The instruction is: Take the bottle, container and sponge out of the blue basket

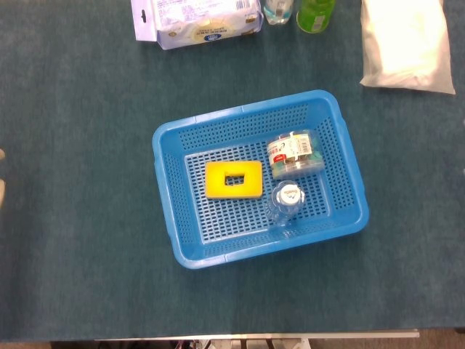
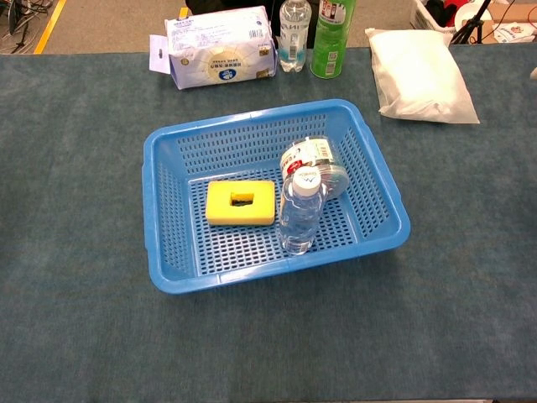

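The blue basket (image 1: 166,190) (image 2: 154,210) sits mid-table. Inside it a yellow sponge (image 1: 232,180) (image 2: 241,203) lies flat at the left. A clear water bottle (image 1: 285,202) (image 2: 300,214) stands upright at the right front. Behind the bottle, a clear round container (image 1: 295,153) (image 2: 312,161) lies on its side. A pale sliver of my left hand (image 1: 1,190) shows at the left edge of the head view, far from the basket. What looks like a tip of my right hand (image 2: 534,74) shows at the right edge of the chest view. Neither hand's fingers can be made out.
At the back edge lie a wipes pack (image 2: 220,47), a clear bottle (image 2: 294,35) and a green can (image 2: 331,27). A white bag (image 2: 418,75) lies at the back right. Teal cloth (image 2: 75,210) surrounds the basket.
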Controlling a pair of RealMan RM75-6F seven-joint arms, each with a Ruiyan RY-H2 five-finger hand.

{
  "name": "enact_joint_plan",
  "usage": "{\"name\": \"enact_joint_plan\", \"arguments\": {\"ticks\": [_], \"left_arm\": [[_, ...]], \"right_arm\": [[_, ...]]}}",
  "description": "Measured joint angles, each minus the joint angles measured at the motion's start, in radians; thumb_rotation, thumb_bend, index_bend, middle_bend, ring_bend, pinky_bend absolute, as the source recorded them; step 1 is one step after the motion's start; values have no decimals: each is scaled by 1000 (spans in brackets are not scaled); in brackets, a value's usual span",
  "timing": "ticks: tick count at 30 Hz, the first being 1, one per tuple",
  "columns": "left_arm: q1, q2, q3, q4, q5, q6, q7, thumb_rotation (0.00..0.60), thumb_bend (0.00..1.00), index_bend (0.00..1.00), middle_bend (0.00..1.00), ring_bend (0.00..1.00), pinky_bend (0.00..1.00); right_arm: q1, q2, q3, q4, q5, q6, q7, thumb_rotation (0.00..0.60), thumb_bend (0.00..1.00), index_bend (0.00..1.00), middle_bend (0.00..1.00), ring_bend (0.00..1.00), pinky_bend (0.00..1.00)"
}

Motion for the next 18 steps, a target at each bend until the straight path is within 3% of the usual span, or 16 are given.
{"name": "enact_joint_plan", "arguments": {"ticks": [7, 18], "left_arm": [[13, 4, 6, -30, 6, 19, 22, 600, 393, 358, 296, 169, 182], [54, 7, 25, -53, 18, 67, 42, 600, 392, 358, 295, 169, 182]], "right_arm": [[83, 35, -12, -90, -62, -97, 82, 600, 0, 239, 301, 215, 273], [212, 21, -1, -182, -34, -269, 108, 600, 0, 217, 290, 215, 347]]}}
